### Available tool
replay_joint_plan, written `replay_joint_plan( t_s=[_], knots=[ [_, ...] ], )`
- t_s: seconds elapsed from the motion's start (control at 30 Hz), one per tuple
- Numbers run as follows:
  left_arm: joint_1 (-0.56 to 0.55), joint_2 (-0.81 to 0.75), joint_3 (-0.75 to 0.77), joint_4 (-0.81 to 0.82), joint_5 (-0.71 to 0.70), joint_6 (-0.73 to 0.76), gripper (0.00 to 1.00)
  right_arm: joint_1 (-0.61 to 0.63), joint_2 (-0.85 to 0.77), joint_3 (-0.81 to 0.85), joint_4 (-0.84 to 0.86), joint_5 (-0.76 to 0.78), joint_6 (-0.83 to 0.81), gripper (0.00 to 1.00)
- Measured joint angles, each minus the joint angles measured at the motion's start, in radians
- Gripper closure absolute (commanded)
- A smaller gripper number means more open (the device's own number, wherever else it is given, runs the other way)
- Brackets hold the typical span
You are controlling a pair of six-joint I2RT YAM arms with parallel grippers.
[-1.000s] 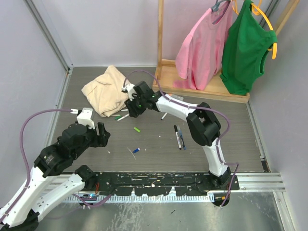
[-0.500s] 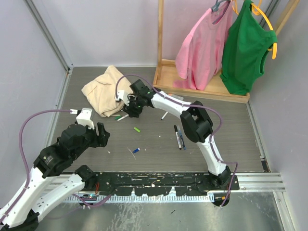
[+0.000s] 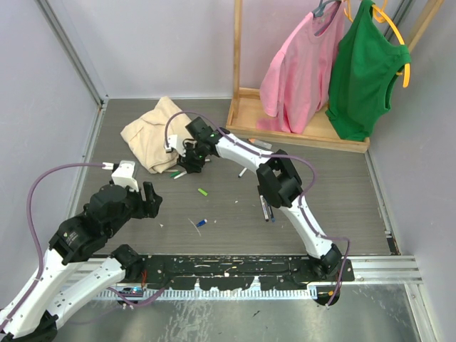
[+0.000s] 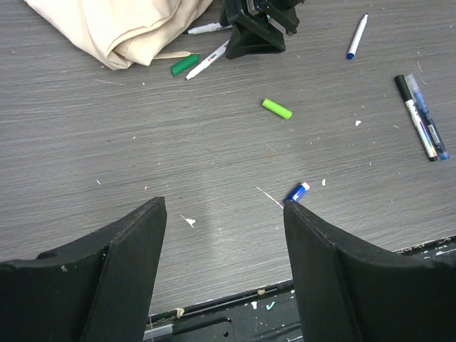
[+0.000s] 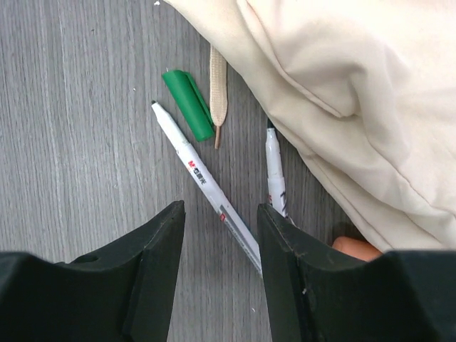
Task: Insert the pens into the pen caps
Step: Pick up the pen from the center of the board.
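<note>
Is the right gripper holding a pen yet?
No, the right gripper stands open above a white pen that lies loose on the table.

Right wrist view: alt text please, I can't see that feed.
The open right gripper hovers over a white pen lying diagonally on the grey table. A green cap lies beside its tip; a second pen lies along the edge of the cream cloth.

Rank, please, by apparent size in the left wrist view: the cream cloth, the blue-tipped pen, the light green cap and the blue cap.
Largest first:
cream cloth
blue-tipped pen
light green cap
blue cap
</note>
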Motion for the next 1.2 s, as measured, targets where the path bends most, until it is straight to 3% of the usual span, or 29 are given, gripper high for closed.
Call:
replay_joint_plan(
  t_s=[0.6, 0.93, 1.2],
  knots=[
    [0.0, -0.002, -0.006, 0.0, -0.003, 0.0, 0.31, 0.016, 0.072, 0.054, -0.023, -0.014, -0.003, 0.51],
    [0.0, -0.001, -0.01, 0.0, -0.003, 0.0, 0.31, 0.025, 0.064, 0.034, -0.016, -0.011, -0.003, 0.69],
    [0.0, -0.001, -0.01, 0.0, -0.003, 0.0, 0.31, 0.03, -0.008, -0.08, 0.0, 0.018, -0.003, 0.76]
  ],
)
